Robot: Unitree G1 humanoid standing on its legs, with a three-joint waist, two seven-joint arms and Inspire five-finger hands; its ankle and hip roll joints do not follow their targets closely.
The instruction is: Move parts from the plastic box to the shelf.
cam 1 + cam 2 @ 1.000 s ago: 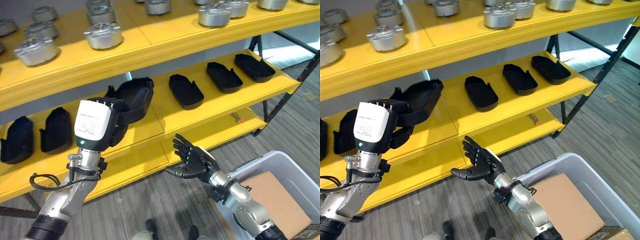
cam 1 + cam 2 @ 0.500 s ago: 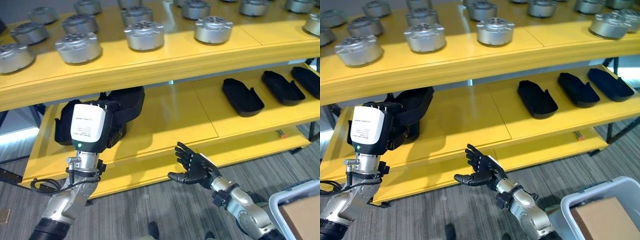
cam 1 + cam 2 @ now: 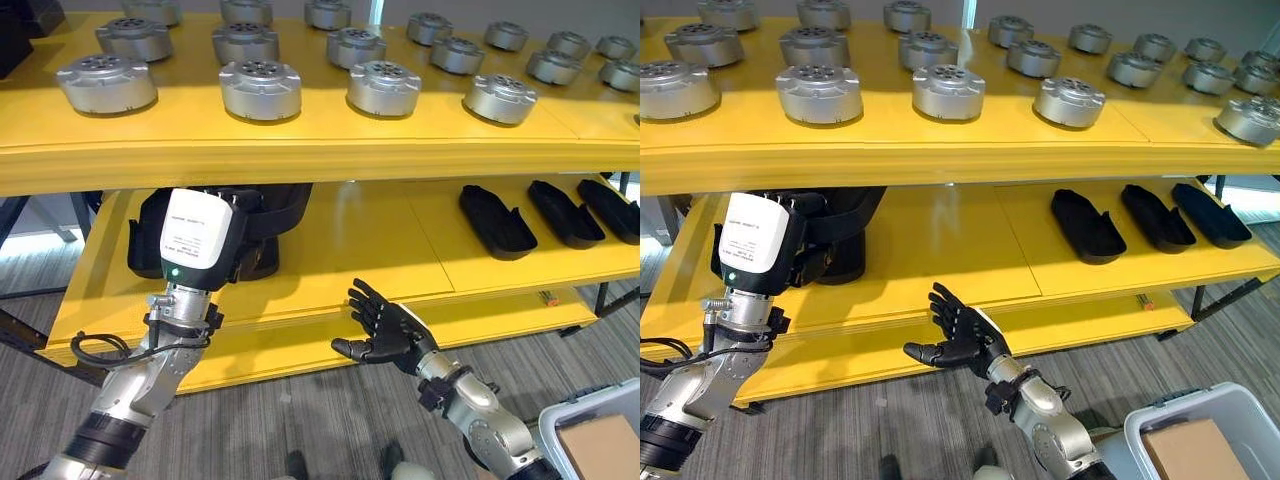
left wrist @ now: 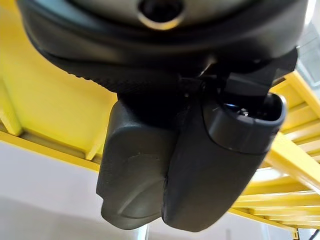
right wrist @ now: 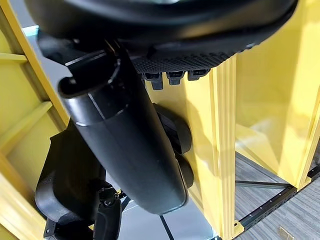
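Observation:
My left hand (image 3: 248, 256) is raised at the front of the yellow shelf's middle tier (image 3: 350, 235), shut on a black shell-shaped part (image 3: 285, 207). In the left wrist view the thumb (image 4: 235, 145) presses against that part (image 4: 132, 170). The held part hangs just above the tier, beside another black part (image 3: 147, 240) that lies at the tier's left end. My right hand (image 3: 388, 330) is open, palm facing left, in front of the lowest tier's edge and holding nothing. The grey plastic box (image 3: 1160, 420) stands on the floor at the lower right with cardboard (image 3: 1188, 448) in it.
Three black parts (image 3: 497, 222) lie in a row on the middle tier's right half. Several silver round parts (image 3: 260, 88) stand on the top tier (image 3: 300, 150). A wide bare stretch of the middle tier lies between the held part and the right-hand row.
The camera has swung left and up, so the shelf sits more squarely in view. My left hand still holds the black part at the middle tier; the right hand stays open.

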